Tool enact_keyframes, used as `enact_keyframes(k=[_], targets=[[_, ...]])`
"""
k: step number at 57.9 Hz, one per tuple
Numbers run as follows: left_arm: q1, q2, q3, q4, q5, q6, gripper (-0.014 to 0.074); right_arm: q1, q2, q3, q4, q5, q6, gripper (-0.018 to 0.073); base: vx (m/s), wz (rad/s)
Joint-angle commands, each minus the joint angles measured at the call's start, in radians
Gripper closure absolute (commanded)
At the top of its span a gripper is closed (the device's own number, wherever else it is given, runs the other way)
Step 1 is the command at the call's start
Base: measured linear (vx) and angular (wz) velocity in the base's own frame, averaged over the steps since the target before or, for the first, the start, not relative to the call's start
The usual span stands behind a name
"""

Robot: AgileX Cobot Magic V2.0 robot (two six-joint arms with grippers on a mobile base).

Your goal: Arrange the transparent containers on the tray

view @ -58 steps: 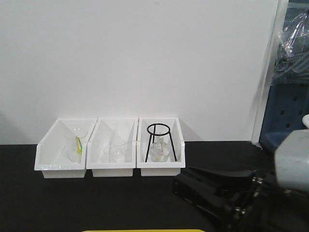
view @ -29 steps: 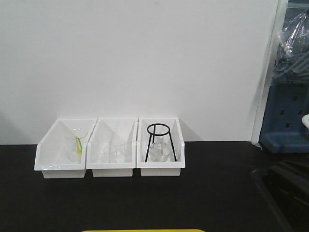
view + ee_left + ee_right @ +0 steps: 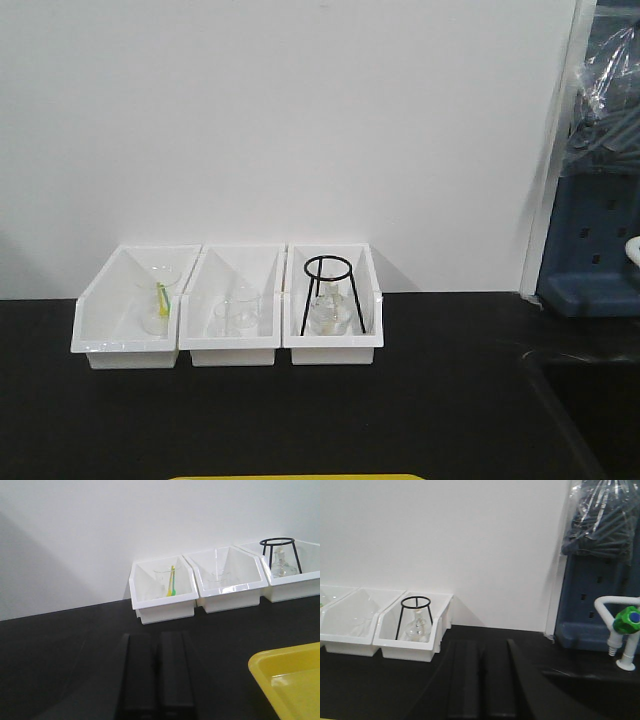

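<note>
Only a sliver of the yellow tray (image 3: 300, 477) shows at the bottom edge of the front view. Its rounded corner (image 3: 292, 682) lies at the lower right of the left wrist view, with a faint glint on its floor. No test tube can be made out in any view. My left gripper (image 3: 156, 636) is shut over the black tabletop, left of the tray, with nothing between its fingers. My right gripper (image 3: 481, 643) is also shut and empty, well above the table right of the bins. Neither gripper appears in the front view.
Three white open-front bins stand against the back wall. The left bin (image 3: 125, 325) holds a beaker with a yellow-green stick, the middle bin (image 3: 232, 325) squat beakers, the right bin (image 3: 333, 320) a black ring stand over a flask. A tap with a green knob (image 3: 627, 622) stands far right by a sink edge.
The right arm, which filled the front view's lower right a second ago, has drawn back out of that frame. Bins and tray have not moved.
</note>
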State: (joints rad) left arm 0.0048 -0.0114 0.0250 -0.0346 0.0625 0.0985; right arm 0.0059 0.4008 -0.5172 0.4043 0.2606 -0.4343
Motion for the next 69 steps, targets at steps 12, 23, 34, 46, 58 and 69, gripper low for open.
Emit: enact_keyframes(k=[12, 23, 34, 46, 58, 69], targets=[[0.002, -0.023, 0.038, -0.009, -0.076, 0.000, 0.0604, -0.033, -0.063, 0.040, -0.271, -0.039, 0.246, 0.0572, 0.00, 0.00], [0.002, -0.023, 0.038, -0.009, -0.076, 0.000, 0.0604, -0.033, -0.217, 0.221, -0.522, -0.079, 0.618, 0.0572, 0.00, 0.00], [0.002, -0.023, 0.038, -0.009, -0.076, 0.000, 0.0604, -0.034, -0.417, 0.474, -0.511, -0.210, 0.450, 0.0572, 0.00, 0.00], [0.002, -0.022, 0.038, -0.009, -0.076, 0.000, 0.0604, -0.033, -0.416, 0.557, -0.453, -0.175, 0.444, 0.0572, 0.00, 0.00], [0.002, -0.022, 0.038, -0.009, -0.076, 0.000, 0.0604, -0.033, -0.416, 0.556, -0.450, -0.157, 0.442, 0.0572, 0.00, 0.00], [0.002, -0.022, 0.038, -0.009, -0.076, 0.000, 0.0604, -0.033, -0.416, 0.556, -0.450, -0.157, 0.442, 0.0572, 0.00, 0.00]])
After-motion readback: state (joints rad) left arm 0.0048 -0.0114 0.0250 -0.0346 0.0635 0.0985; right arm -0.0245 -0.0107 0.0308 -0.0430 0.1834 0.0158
